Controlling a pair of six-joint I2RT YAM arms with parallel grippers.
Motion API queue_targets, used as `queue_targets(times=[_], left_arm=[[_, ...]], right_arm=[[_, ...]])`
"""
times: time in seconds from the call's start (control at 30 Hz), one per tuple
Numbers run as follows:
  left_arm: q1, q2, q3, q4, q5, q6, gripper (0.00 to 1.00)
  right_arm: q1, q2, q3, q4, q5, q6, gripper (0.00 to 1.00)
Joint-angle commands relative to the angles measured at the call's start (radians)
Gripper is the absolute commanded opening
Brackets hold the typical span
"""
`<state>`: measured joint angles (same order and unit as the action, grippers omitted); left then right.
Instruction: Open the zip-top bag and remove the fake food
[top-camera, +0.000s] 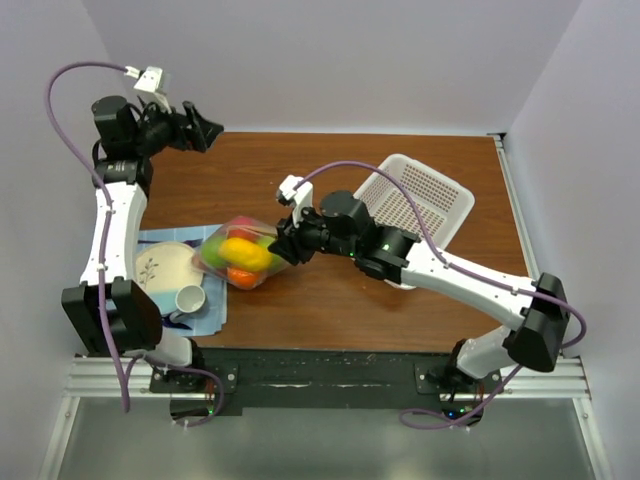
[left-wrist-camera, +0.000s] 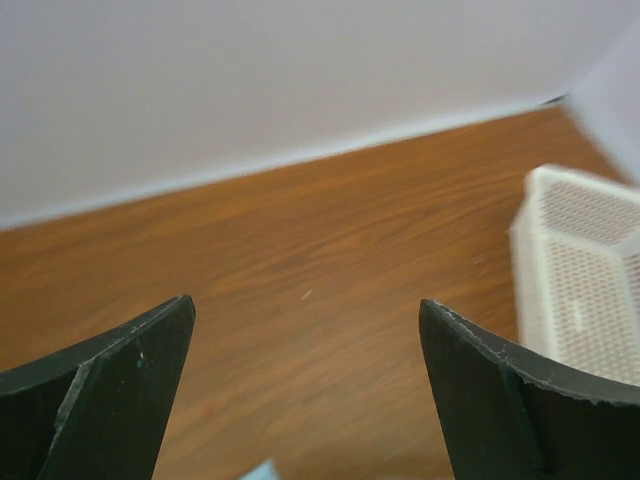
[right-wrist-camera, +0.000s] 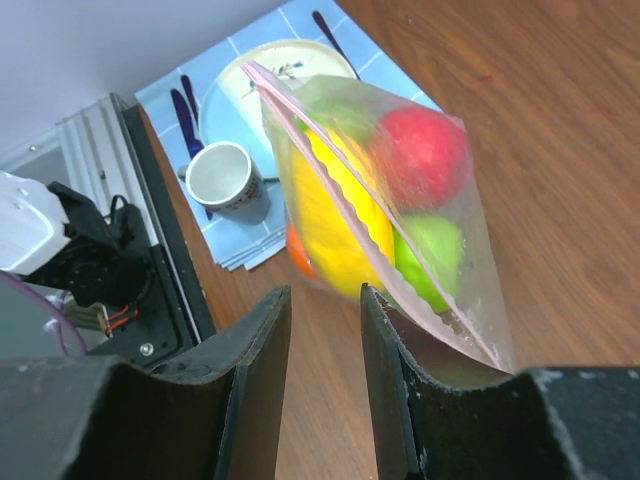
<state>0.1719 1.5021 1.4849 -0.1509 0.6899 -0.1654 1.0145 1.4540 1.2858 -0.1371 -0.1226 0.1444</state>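
Note:
The clear zip-top bag (top-camera: 240, 255) lies left of the table's centre, its left end over the blue mat. The right wrist view shows the bag (right-wrist-camera: 455, 300) with a pink zip strip. Inside it are fake food pieces: a red apple (right-wrist-camera: 420, 155), a yellow piece (right-wrist-camera: 335, 215), a green apple (right-wrist-camera: 430, 255) and an orange (right-wrist-camera: 300, 255). My right gripper (top-camera: 283, 238) is at the bag's right end. Its jaws (right-wrist-camera: 325, 290) stand a little apart with only wood between them, and the bag's edge lies against the outer side of the right finger (right-wrist-camera: 400, 380). My left gripper (top-camera: 208, 128) is open and empty at the back left, above bare wood (left-wrist-camera: 305, 305).
A white mesh basket (top-camera: 415, 205) stands at the back right, also in the left wrist view (left-wrist-camera: 585, 290). A beige plate (top-camera: 165, 268) and a white cup (top-camera: 190, 300) sit on a blue mat (top-camera: 150, 240) at the front left. The cup (right-wrist-camera: 225, 180) is close to the bag.

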Motion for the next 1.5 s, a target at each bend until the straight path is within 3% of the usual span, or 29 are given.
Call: queue_targets(times=[0.0, 0.17, 0.3, 0.63, 0.77, 0.8, 0.87, 0.9, 0.93, 1.27, 1.47], left_arm=[[0.084, 0.067, -0.078, -0.346, -0.155, 0.298, 1.00], [0.077, 0.112, -0.273, -0.429, -0.168, 0.404, 1.00], [0.005, 0.115, -0.379, -0.400, -0.236, 0.446, 1.00], [-0.207, 0.139, -0.446, -0.389, -0.290, 0.471, 1.00], [-0.230, 0.132, -0.474, -0.397, -0.274, 0.495, 0.99], [-0.235, 0.135, -0.480, -0.400, -0.271, 0.501, 0.96], [-0.239, 0.135, -0.485, -0.409, -0.248, 0.523, 0.70], [-0.239, 0.138, -0.483, -0.412, -0.236, 0.527, 0.51], [-0.239, 0.139, -0.479, -0.409, -0.233, 0.530, 0.01], [-0.239, 0.250, -0.256, -0.392, -0.242, 0.460, 0.00], [-0.239, 0.351, -0.027, -0.449, -0.170, 0.438, 0.00]], right_arm=[[0.004, -0.082, -0.005, 0.022, 0.006, -0.023, 0.38], [0.003, -0.109, -0.052, 0.036, -0.003, -0.028, 0.38], [0.004, -0.122, -0.081, 0.044, -0.011, -0.022, 0.38], [0.004, -0.164, -0.149, 0.034, -0.034, -0.012, 0.38], [0.004, -0.182, -0.189, 0.028, -0.043, 0.000, 0.36], [0.003, -0.191, -0.206, 0.028, -0.042, 0.003, 0.36], [0.004, -0.199, -0.218, 0.025, -0.048, 0.015, 0.35], [0.004, -0.204, -0.229, 0.025, -0.051, 0.020, 0.34], [0.006, -0.204, -0.233, 0.028, -0.060, 0.023, 0.34], [0.019, -0.204, -0.237, 0.007, -0.054, 0.031, 0.27], [0.042, -0.199, -0.234, -0.018, -0.057, 0.027, 0.21]])
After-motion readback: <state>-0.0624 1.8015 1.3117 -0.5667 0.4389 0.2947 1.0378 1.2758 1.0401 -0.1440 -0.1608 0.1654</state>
